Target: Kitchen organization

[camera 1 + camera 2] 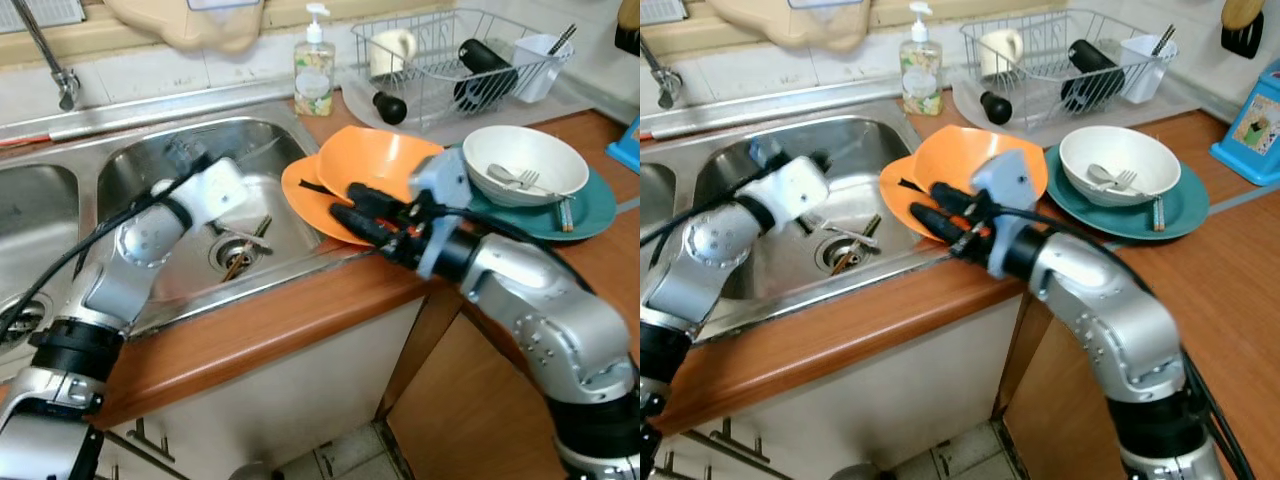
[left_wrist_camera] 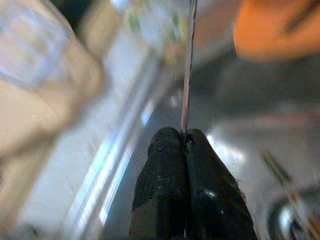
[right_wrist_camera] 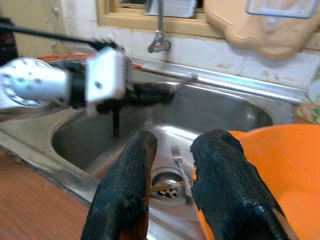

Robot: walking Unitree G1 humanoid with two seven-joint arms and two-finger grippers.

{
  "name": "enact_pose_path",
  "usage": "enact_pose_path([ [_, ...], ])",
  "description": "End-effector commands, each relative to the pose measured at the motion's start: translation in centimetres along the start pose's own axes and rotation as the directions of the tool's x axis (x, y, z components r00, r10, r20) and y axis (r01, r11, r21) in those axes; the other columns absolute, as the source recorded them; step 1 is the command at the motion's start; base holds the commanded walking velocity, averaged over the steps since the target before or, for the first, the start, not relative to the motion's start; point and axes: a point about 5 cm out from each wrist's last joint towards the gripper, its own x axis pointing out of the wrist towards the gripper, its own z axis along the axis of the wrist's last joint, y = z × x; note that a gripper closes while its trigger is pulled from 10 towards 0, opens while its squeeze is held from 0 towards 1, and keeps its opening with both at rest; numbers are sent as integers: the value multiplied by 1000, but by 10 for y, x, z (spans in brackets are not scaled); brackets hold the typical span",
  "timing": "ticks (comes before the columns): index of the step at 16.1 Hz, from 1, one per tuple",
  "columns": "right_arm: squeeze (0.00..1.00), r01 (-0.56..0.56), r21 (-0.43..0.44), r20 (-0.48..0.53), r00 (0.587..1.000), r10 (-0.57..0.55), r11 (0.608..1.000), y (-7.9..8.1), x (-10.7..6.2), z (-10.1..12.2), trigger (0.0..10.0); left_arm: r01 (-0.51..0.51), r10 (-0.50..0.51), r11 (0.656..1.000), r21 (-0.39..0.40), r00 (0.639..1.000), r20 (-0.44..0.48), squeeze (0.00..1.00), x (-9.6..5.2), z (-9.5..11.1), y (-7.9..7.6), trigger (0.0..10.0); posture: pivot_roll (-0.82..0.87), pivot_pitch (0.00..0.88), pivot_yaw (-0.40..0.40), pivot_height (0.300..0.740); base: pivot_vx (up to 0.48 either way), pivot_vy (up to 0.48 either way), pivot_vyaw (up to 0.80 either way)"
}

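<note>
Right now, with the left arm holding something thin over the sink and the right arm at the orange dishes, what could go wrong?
1. The left gripper pinches a thin metal utensil at its very end only; it could pivot or slip into the steel sink basin.
2. The orange bowl and orange plate overhang the sink edge; the right gripper, open beside them, could nudge them in.
3. A fork and other cutlery lie at the drain, so falling dishes may strike them.

My left arm reaches forward and bends in at the wrist, left gripper (image 2: 184,145) with fingers pressed together on a thin metal utensil (image 2: 188,65). My right arm crosses inward, right gripper (image 3: 172,150) with fingers slightly parted, holding nothing
</note>
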Motion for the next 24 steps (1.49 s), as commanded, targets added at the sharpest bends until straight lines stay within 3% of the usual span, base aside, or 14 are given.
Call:
enact_pose_path([
  [1, 0, -4, -25, -4, 1000, 4, 1000, 6, 2, -1, 10000, 32, -30, 999, 19, 996, -80, 0, 2, -12, 0, 392, -62, 0, 22, 740, 0, 0, 0],
  [2, 0, -4, -32, -14, 1000, 4, 999, 8, 4, -3, 10000, 61, -57, 998, 24, 991, -118, 0, 2, -18, -4, 1373, -63, 0, 18, 740, 0, 0, 0],
  [3, 0, -6, -43, -28, 1000, 5, 999, 12, 6, -7, 10000, 90, -89, 996, -2, 981, -174, 0, 4, -27, -9, 3137, -62, 0, 18, 740, 0, 0, 0],
  [4, 0, -6, -55, -44, 999, 3, 998, 15, 8, -12, 10000, 92, -104, 994, -63, 972, -211, 0, 7, -32, -13, 7608, -60, 0, 17, 740, 0, 0, 0],
  [5, 0, -2, -59, -56, 998, -1, 998, 17, 9, -14, 10000, 99, -116, 992, -83, 966, -232, 0, 8, -35, -15, 10000, -61, 0, 16, 740, 0, 0, 0],
  [10, 0, 34, -62, -156, 987, -43, 997, 20, 13, -31, 10000, 261, -283, 959, -111, 902, -324, 0, 10, -48, -40, 10000, -59, 0, 14, 740, 0, 0, 0],
  [13, 0, 58, -54, -168, 984, -66, 997, 19, 14, -34, 10000, 287, -329, 943, -171, 886, -327, 0, 9, -52, -47, 10000, -66, 0, 23, 740, 0, 0, 0],
  [14, 0, 61, -55, -168, 983, -70, 997, 19, 14, -34, 10000, 283, -333, 940, -193, 886, -323, 431, 8, -52, -48, 10000, -66, 0, 23, 740, 0, 0, 0],
  [15, 0, 66, -53, -168, 983, -74, 996, 19, 14, -34, 10000, 286, -339, 937, -203, 884, -321, 1000, 7, -53, -50, 10000, -67, 0, 22, 740, 0, 0, 0],
  [19, 0, 94, -2, -146, 985, -93, 996, 17, 14, -30, 10000, 282, -342, 933, -222, 886, -314, 1000, 4, -54, -53, 10000, -68, 0, 21, 740, 0, 0, 0],
  [22, 0, 112, 24, -120, 987, -108, 993, 13, 11, -25, 10000, 236, -300, 942, -241, 911, -282, 1000, 0, -53, -49, 10000, -68, 0, 21, 740, 0, 0, 0],
  [23, 0, 117, 77, -80, 991, -111, 990, 11, 10, -17, 10000, 209, -266, 953, -220, 925, -272, 1000, 0, -50, -45, 10000, -69, 0, 21, 740, 0, 0, 0],
  [24, 0, 123, 103, -45, 992, -119, 987, 9, 9, -9, 10000, 176, -231, 957, -230, 942, -242, 910, 0, -46, -40, 10000, -69, 0, 21, 740, 0, 0, 0],
])
